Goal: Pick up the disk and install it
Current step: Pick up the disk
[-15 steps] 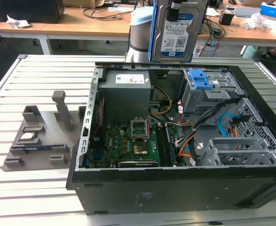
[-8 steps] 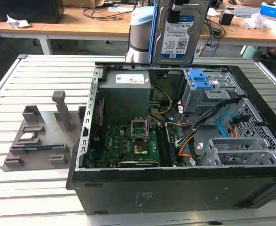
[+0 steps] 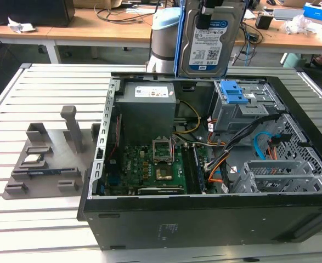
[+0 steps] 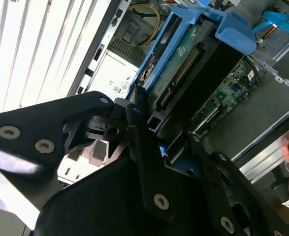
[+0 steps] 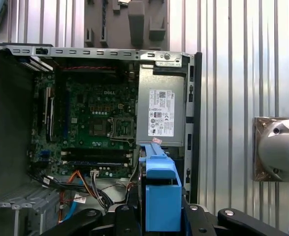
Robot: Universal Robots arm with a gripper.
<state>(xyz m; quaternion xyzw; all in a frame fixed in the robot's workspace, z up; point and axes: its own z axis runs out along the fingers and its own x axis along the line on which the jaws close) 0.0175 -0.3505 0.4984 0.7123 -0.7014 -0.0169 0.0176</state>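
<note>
1. In the exterior view, the disk (a flat rectangular silver hard drive with a white-and-blue label, edged by a blue plastic bracket) hangs in the air, upright, with its label toward the camera and its long axis vertical. The black gripper clamps it at the top edge, so the disk extends straight down from the fingers. Beneath lies the open black computer case on the slatted white metal table. The grey metal drive cage with its blue latch sits just under the disk's lower edge in this picture, and I judge the two apart. The grey plastic parts holder lies well apart, toward the exterior view's left.
2. In the second wrist view, the black fingers are closed on the disk, which is seen along its length with the green circuit-board side showing. It runs away from the gripper toward the case interior.
3. In the first wrist view, the gripper pinches the disk by its blue bracket. Beyond it, the green motherboard and the silver power supply box lie inside the case.
</note>
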